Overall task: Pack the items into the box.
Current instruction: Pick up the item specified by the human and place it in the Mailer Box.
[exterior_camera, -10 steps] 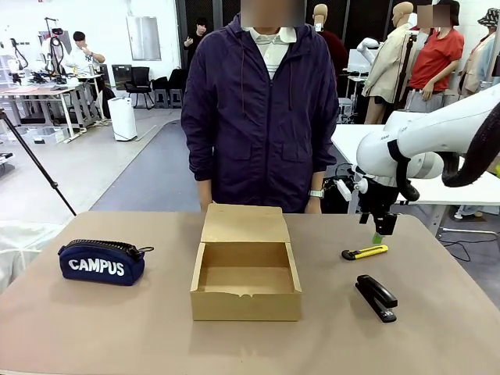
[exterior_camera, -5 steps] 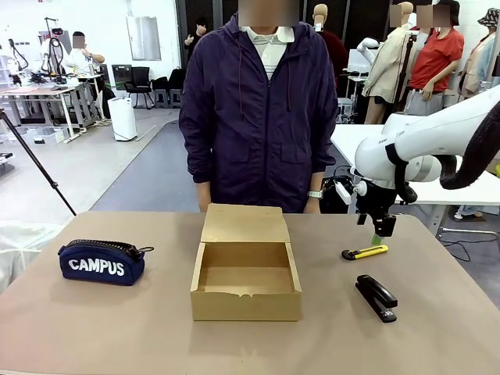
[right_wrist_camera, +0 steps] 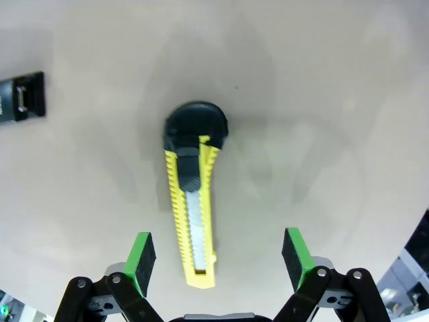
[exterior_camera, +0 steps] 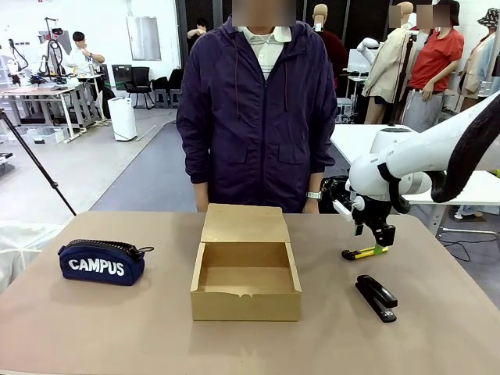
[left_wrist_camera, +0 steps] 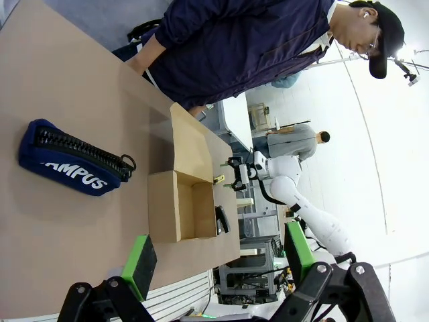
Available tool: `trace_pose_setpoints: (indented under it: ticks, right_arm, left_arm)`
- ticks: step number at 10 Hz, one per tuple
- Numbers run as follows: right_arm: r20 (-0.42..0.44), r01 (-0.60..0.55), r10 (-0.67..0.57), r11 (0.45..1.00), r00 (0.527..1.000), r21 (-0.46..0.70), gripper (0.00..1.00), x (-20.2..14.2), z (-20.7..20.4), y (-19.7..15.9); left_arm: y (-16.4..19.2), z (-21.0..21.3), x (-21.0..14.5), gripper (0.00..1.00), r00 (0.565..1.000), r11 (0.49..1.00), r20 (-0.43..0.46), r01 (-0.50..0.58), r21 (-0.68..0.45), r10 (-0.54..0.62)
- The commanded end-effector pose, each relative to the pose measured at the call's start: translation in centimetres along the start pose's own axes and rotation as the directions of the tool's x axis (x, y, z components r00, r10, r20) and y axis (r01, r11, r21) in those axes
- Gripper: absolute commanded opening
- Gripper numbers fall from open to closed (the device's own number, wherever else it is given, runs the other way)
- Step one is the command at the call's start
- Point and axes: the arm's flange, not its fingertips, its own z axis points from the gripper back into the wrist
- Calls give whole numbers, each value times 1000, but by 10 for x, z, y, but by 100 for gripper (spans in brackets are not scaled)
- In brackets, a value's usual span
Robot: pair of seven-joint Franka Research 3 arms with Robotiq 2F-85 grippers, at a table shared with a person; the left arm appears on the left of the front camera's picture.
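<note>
The yellow-and-black utility knife [exterior_camera: 361, 253] lies on the table right of the box. My right gripper [exterior_camera: 381, 248] hangs just above it, open, with a green pad on either side of the knife [right_wrist_camera: 193, 224] in the right wrist view. The black stapler [exterior_camera: 376, 296] lies nearer the front edge; one end of the stapler [right_wrist_camera: 21, 98] shows at the wrist view's left edge. The brown cardboard box [exterior_camera: 246, 270] sits mid-table, lid folded back, nothing inside. My left gripper [left_wrist_camera: 218, 260] is open, high above the table, looking out across the table.
A navy CAMPUS zip pouch [exterior_camera: 101, 262] lies at the table's left. A person in a dark jacket [exterior_camera: 254, 117] stands at the far edge behind the box, hands down. Bare tabletop [exterior_camera: 94, 328] spreads in front of the box and pouch.
My right gripper has dropped down toward the utility knife and now straddles it. The knife, stapler, box and pouch have not moved.
</note>
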Motion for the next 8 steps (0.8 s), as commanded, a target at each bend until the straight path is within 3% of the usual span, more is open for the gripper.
trace_pose_setpoints:
  ticks: [1,6,7,8]
  right_arm:
    - [-41,-34,34,999,999,2,100,-8,-3,-19]
    - [-38,-17,18,999,999,41,100,-11,-16,-20]
    - [-49,-25,28,997,998,74,67,-10,-18,-19]
    - [-38,-15,19,996,999,91,13,-9,-19,-18]
  left_arm:
    - [-2,0,1,100,1000,1000,7,2,-19,-1]
    - [-2,0,1,100,1000,1000,7,2,-19,-1]
    - [-2,0,1,100,1000,1000,7,2,-19,-1]
    - [-2,0,1,100,1000,1000,7,2,-19,-1]
